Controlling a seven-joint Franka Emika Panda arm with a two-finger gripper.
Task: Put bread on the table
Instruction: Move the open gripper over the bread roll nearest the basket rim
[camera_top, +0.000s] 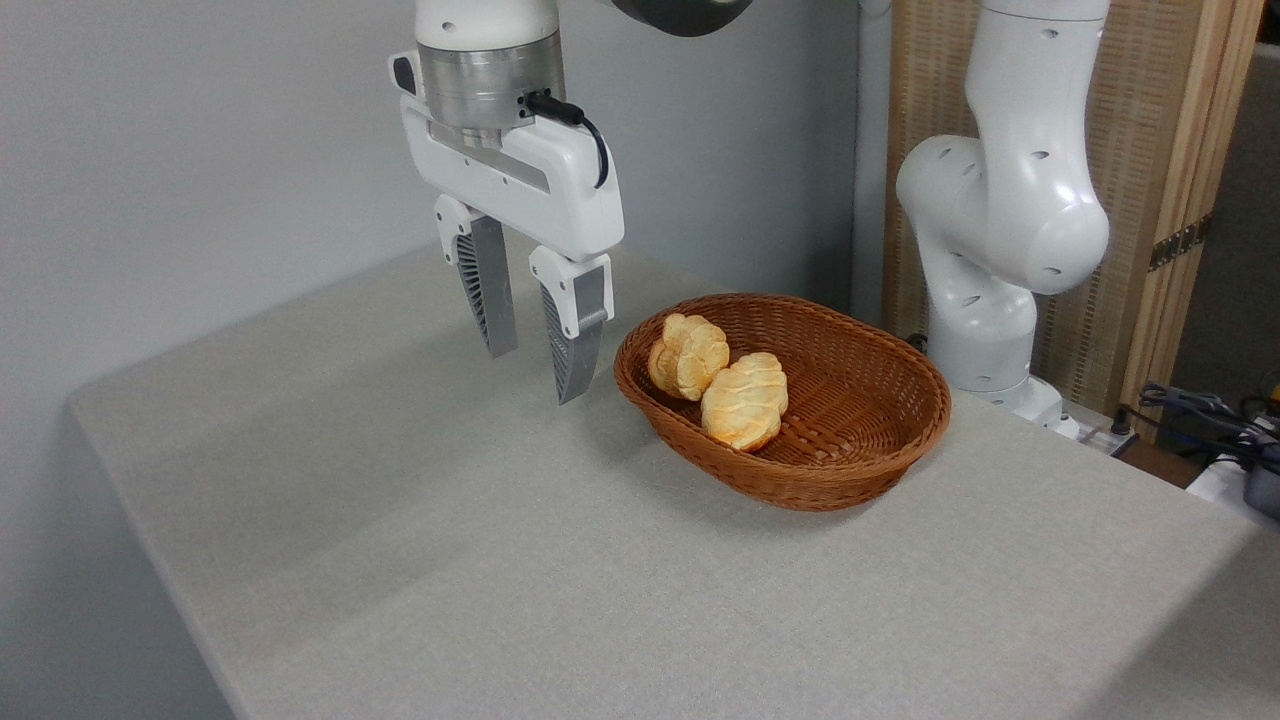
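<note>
The claw (535, 375) hangs in the air over the bench (420, 560), just left of the basket (860, 440). Its two fingers (492, 295) point down with a clear gap between them. There is nothing in that gap. The claw holds nothing at all.

The bread (688, 355) sits in the basket, at the left end, up against the wall. It is the small, round, lumpy roll. A second roll (745, 400) lies right beside it, a bit nearer and to the right. That one is longer with a pale top. The two rolls look like they touch, or almost touch.

The basket rests on the bench, toward the far right side. The big white arm base (1000, 230) stands behind it, farther right.

So the job looks like it has not really started. The bread is in the basket, not on the bench. Nothing has been lifted out yet.

What is left is nearly all of it. The claw would need to go right, over the basket, and come down around the lumpy roll. It would need to close on it, lift it out, and set it down on the bare bench. There is lots of free room on the near and left side for that. The other roll is close, so the claw could bump it.
</note>
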